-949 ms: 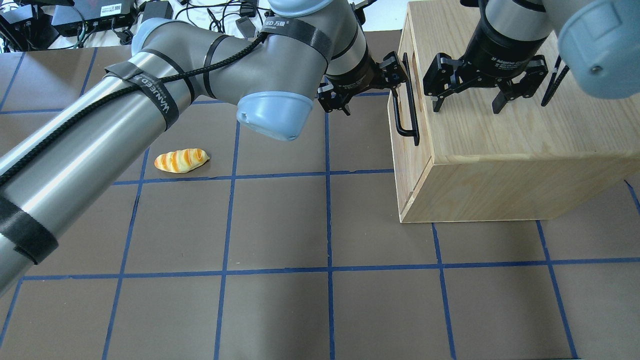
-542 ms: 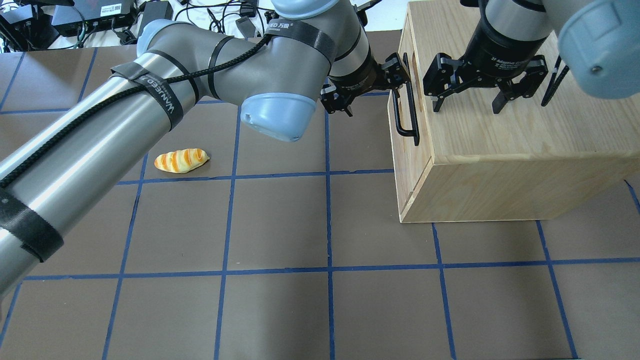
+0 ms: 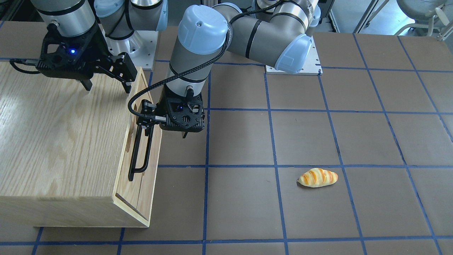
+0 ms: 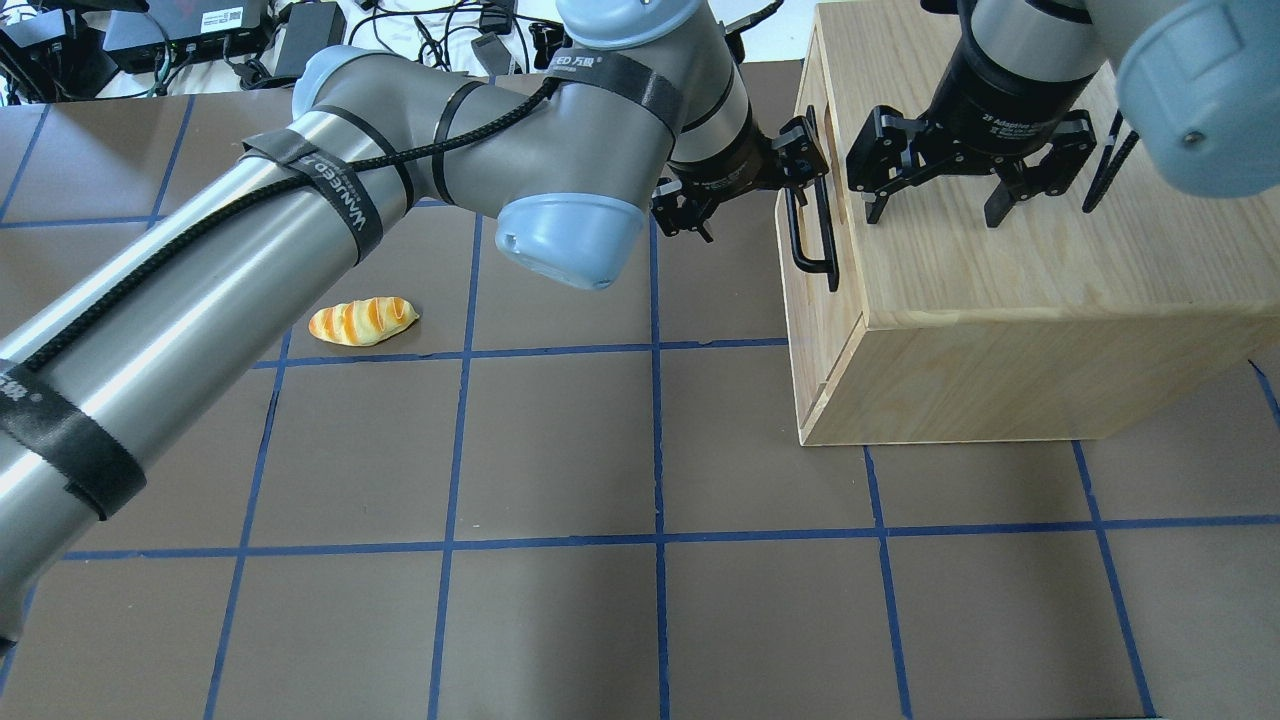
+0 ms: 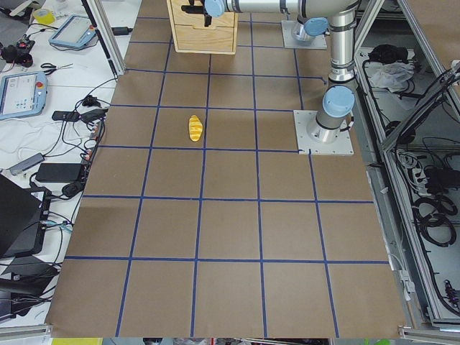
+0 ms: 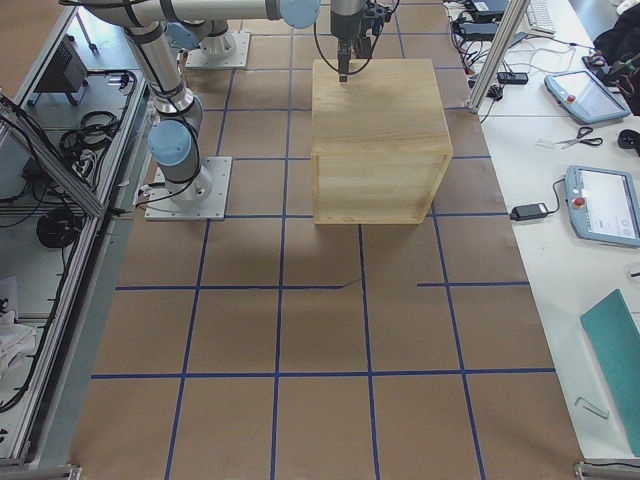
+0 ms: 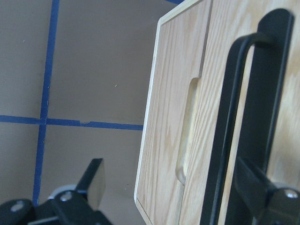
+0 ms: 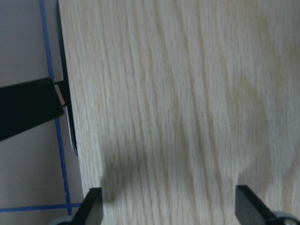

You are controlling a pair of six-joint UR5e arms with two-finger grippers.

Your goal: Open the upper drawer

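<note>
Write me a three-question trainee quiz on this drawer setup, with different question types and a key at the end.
1. True or false: the upper drawer is already pulled out.
2. The open jaws of the left end effector are at: A) the black handle B) a mug C) a sponge.
3. Fill in: the right end effector is open above the ____ of the cabinet.
Key: 1 false; 2 A; 3 top.
</note>
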